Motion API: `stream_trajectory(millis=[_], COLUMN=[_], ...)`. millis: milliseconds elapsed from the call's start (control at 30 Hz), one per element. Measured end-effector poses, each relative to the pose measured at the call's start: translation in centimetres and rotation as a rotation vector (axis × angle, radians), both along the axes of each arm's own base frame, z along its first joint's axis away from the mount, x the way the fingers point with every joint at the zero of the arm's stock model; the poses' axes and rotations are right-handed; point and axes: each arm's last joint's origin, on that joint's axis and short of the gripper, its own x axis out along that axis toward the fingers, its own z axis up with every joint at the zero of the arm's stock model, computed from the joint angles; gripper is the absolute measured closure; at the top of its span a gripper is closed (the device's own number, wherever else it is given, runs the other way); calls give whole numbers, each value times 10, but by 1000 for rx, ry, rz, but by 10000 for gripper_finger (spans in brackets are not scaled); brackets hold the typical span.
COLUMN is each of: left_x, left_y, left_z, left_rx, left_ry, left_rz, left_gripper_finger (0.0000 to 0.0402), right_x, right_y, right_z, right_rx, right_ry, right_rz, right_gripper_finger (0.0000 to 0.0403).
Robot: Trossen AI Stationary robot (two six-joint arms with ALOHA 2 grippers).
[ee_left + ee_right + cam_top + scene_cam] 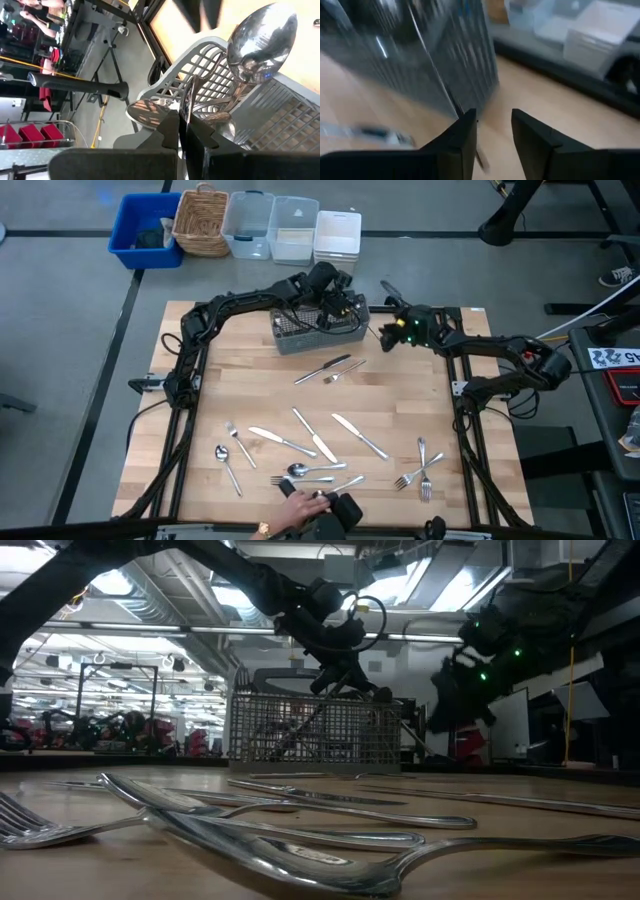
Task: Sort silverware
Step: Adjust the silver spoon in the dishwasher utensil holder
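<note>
Pale wooden boards make up the table [250, 380], which sits on a grey floor with a row of bins along its far edge. Over the grey mesh basket [318, 332] at the far middle of the table hangs the left gripper [335, 308], its fingers pinched together on the thin handle of a piece of silverware that stands inside the basket; in the left wrist view a spoon [260, 40] rises bowl-up just ahead of the fingers [167, 132], with other utensil ends crowded around it and the basket's mesh wall close behind. Just beside the basket's right end hovers the right gripper [385, 332], jaws parted and holding nothing, the basket wall right in front of its fingers [462, 137] in its own wrist view. Nearer than both grippers, a knife and fork [330, 369] lie loose on the boards a little way from the basket. Farther still, toward the near edge, the rest of the silverware [320, 442] is scattered: knives in the middle, forks and spoons to either side. At that near edge a person's hand [300, 506] rests close to several pieces. Beyond the table, past the left gripper, stand a blue bin [145, 230], a wicker basket [200, 220] and clear and white tubs [290, 228].
</note>
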Motion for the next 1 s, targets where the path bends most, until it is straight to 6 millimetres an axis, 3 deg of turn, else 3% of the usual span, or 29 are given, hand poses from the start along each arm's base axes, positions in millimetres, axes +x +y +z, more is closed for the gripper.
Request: stream_trajectory(millis=[167,400,567,800,1000], left_x=[1,5,7,7,7], left_y=[-1,-9,-11,-11,-11], left_z=[-1,-1,-2,-2,-2], left_rx=[-18,-25,-24,-24,-24], left_ry=[-6,-5,-3,-4,-3], left_rz=[-2,-26,-33,-33,-33], left_gripper_finger=[401,401,401,401,401], right_x=[4,5,8,17,18], right_y=[-4,-6,-8,-15,-17], right_z=[17,23,29,49,51], right_rx=[-17,2,107,136,208], right_ry=[-206,-300,-369,-382,-281], right_rz=[-79,-142,-147,-125,-163], right_gripper_finger=[279,279,278,278,278])
